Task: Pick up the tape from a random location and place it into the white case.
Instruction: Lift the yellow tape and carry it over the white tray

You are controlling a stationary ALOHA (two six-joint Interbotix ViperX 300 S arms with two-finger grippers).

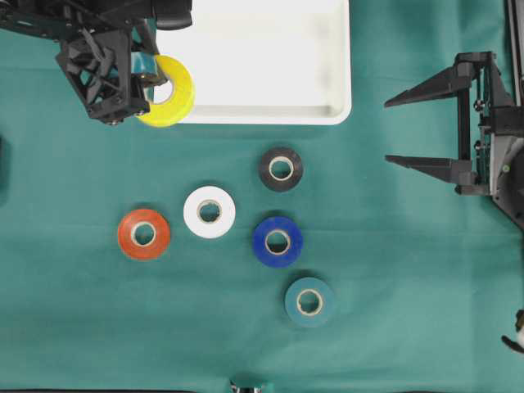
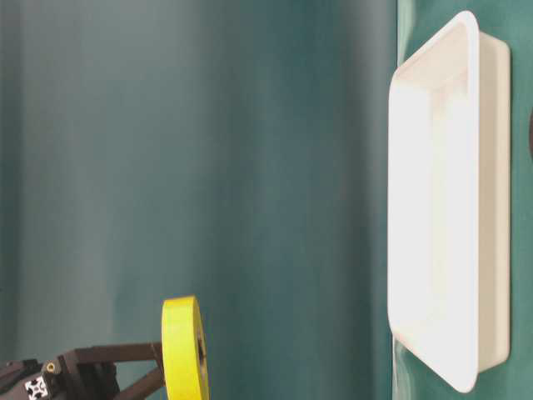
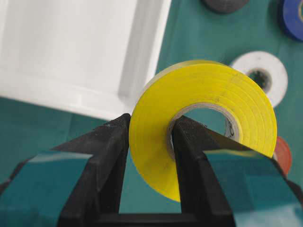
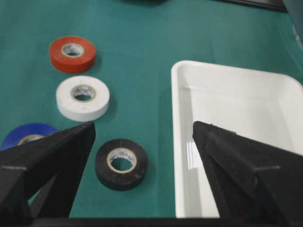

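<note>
green cloth covers your tabletop [image 1: 393, 270], with the white case [image 1: 340, 110] lying at its far edge. your left gripper [image 3: 150, 142] has its jaws clamped on the wall of the yellow tape [image 1: 173, 92], one finger through the core, holding it on edge in the air just beside the case's near left corner. your right gripper [image 1: 395, 131] sits well apart with jaws spread wide and nothing in them. black tape [image 1: 281, 169], white tape [image 1: 210, 212], orange tape [image 1: 144, 234], blue tape [image 1: 277, 241] and teal tape [image 1: 309, 302] lie flat on the cloth.
</note>
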